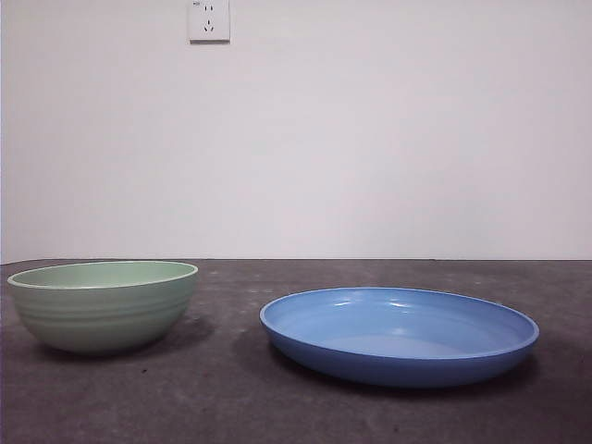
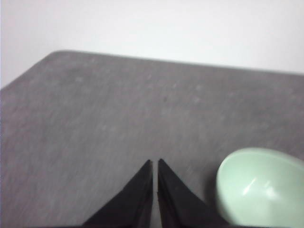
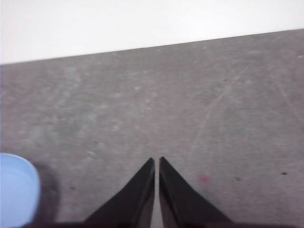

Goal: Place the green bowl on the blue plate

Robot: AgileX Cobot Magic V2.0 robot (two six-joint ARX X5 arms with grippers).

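Observation:
The green bowl (image 1: 104, 303) stands upright and empty on the dark grey table at the left of the front view. The blue plate (image 1: 400, 334) lies flat and empty to its right, a gap apart from it. Neither arm shows in the front view. My left gripper (image 2: 155, 164) is shut and empty above bare table, with the bowl (image 2: 260, 187) beside it. My right gripper (image 3: 156, 162) is shut and empty above bare table, with the edge of the plate (image 3: 16, 190) off to one side.
A white wall runs behind the table's far edge (image 1: 370, 260), with a socket (image 1: 209, 19) high on it. A small pink spot (image 3: 204, 179) marks the table near the right gripper.

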